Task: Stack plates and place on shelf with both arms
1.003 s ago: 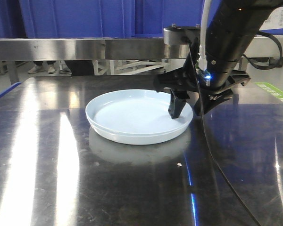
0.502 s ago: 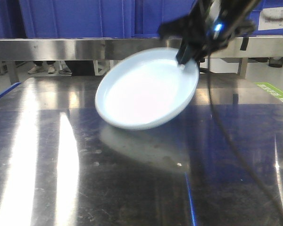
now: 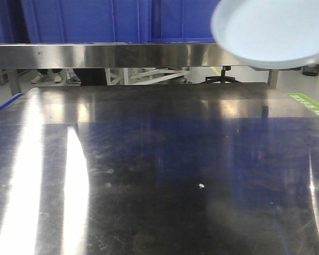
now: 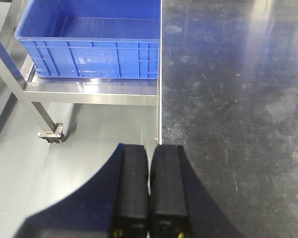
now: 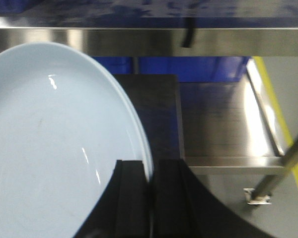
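A pale bluish-white plate (image 3: 274, 33) hangs in the air at the top right of the front view, level with the steel shelf rail (image 3: 111, 55). In the right wrist view the plate (image 5: 49, 144) fills the left side, and my right gripper (image 5: 151, 171) is shut on its rim, one finger inside and one outside. I cannot tell whether it is one plate or two stacked. My left gripper (image 4: 149, 156) is shut and empty, over the left edge of the steel table (image 4: 238, 99). Neither arm shows in the front view.
A blue crate (image 4: 92, 42) sits on a low steel cart beside the table's left edge. Blue crates (image 3: 95, 21) stand behind the shelf rail. A lower steel shelf (image 5: 223, 129) and a yellow floor line (image 5: 280, 119) lie under the right gripper.
The right gripper has lifted the plate off the table and carried it up and to the right, to shelf height. The arm has left the front view.
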You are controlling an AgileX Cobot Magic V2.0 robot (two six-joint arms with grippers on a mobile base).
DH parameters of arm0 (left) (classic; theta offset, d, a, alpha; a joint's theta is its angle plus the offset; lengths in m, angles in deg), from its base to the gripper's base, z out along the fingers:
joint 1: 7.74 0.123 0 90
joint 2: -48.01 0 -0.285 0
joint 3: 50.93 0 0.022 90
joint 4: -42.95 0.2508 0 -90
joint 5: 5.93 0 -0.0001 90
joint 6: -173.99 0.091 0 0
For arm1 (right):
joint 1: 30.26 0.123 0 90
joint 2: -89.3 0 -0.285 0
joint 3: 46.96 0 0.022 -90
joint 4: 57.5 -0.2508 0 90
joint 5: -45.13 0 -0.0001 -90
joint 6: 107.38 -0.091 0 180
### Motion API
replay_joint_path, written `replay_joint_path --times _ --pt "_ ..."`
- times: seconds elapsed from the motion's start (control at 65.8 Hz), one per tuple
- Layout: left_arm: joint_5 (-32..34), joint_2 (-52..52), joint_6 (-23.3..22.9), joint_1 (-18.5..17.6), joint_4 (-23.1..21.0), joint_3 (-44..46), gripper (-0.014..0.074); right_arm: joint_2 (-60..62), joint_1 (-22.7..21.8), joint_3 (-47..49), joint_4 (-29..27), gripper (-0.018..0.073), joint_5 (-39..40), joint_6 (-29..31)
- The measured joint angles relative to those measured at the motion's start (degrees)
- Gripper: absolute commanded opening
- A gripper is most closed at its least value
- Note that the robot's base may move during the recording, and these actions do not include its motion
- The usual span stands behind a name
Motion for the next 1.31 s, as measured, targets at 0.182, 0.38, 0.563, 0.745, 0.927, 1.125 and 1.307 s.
replay_joint_path --times 0.182,0.38,0.563,0.745,0.927,1.125,1.307 --pt "0.0 0.0 0.0 0.0 0.0 0.0 0.0083 13.3 -4.4 -11.2 0.1 0.0057 0.0 0.0" --pt "0.0 0.0 0.0 0.0 0.0 0.0 0.0083 25.4 -5.4 -22.3 0.1 0.0057 0.0 0.0" --pt "0.0 0.0 0.0 0.0 0.0 0.0 0.0083 32.3 -5.6 -28.9 0.1 0.0057 0.5 0.0" --pt "0.0 0.0 0.0 0.0 0.0 0.0 0.0083 33.7 -5.8 -29.8 0.1 0.0057 1.1 0.0" --pt "0.0 0.0 0.0 0.0 0.0 0.0 0.0083 33.7 -5.8 -29.8 0.1 0.0057 1.3 0.0" --pt "0.0 0.0 0.0 0.0 0.0 0.0 0.0083 33.7 -5.8 -29.8 0.1 0.0057 1.3 0.0" --pt "0.0 0.0 0.0 0.0 0.0 0.0 0.0083 33.7 -5.8 -29.8 0.1 0.0057 1.2 0.0"
